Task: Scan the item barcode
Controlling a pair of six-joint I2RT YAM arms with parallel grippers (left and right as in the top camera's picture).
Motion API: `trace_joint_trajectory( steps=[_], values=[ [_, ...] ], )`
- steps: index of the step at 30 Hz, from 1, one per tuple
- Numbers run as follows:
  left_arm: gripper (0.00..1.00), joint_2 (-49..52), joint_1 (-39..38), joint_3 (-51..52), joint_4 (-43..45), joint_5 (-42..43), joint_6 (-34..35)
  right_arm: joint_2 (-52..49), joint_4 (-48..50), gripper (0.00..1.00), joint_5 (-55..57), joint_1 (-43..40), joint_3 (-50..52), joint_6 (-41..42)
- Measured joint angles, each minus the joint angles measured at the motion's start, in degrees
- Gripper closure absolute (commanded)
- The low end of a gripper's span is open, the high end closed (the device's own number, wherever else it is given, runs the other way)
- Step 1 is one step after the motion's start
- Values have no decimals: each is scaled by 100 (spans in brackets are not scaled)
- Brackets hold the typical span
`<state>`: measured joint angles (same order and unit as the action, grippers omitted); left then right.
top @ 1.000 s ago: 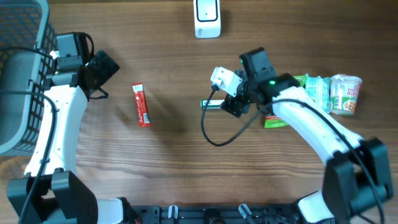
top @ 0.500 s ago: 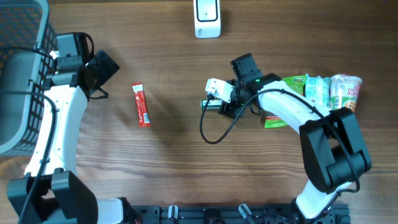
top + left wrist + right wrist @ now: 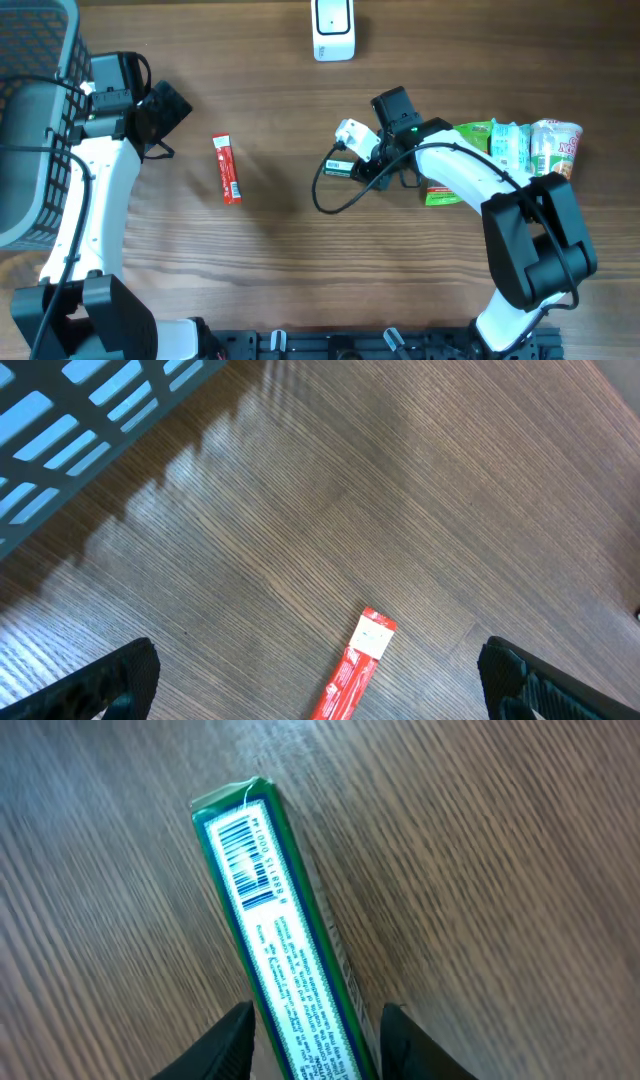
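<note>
The green box [image 3: 265, 920] lies near the middle of the table [image 3: 520, 870], white label up. The label shows a barcode [image 3: 245, 860] with digits and fine print too blurred to read. The right claw [image 3: 315, 1042] straddles its other end, cut off in the wrist view, fingers narrowly apart; whether they press it cannot be told. The left claw [image 3: 170, 115] gapes wide, empty.
</note>
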<state>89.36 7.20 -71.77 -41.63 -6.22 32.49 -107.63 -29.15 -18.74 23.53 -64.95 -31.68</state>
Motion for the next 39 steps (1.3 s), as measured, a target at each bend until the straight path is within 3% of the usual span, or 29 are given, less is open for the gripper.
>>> trace_joint_trajectory(
  steps=[13, 18, 20, 25, 26, 27, 28, 33, 34, 35, 39],
  values=[
    [0, 0, 0, 0, 0, 0, 0, 0, -35, 49, -1646, 28, 0, 2881],
    [0, 0, 0, 0, 0, 0, 0, 0, -114, 41, -1460, 70, -50, 3368],
    [0, 0, 0, 0, 0, 0, 0, 35, -168, 31, -1252, 70, -162, 3554],
    [0, 0, 0, 0, 0, 0, 0, 640, -262, 28, -566, 184, -249, 4072],
    [0, 0, 0, 0, 0, 0, 0, 837, -330, 23, -352, 254, -271, 4194],
    [0, 0, 0, 0, 0, 0, 0, 1019, -393, 4, -136, 343, -304, 4315],
    [0, -2, 0, 0, 2, 0, 0, 1134, -424, 1, 59, 433, -330, 4387],
    [0, 0, 0, 0, 0, 0, 0, 1244, -289, 0, 922, 1091, -326, 4771],
    [0, 0, 0, 0, 0, 0, 0, 1233, -203, 5, 992, 1189, -286, 4894],
    [0, 0, 0, 0, 0, 0, 0, 1209, -138, 17, 1062, 1276, -254, 5071],
    [0, 0, 0, 0, 0, 0, 0, 1047, -278, 30, 1416, 1305, -181, 5418]
  ],
)
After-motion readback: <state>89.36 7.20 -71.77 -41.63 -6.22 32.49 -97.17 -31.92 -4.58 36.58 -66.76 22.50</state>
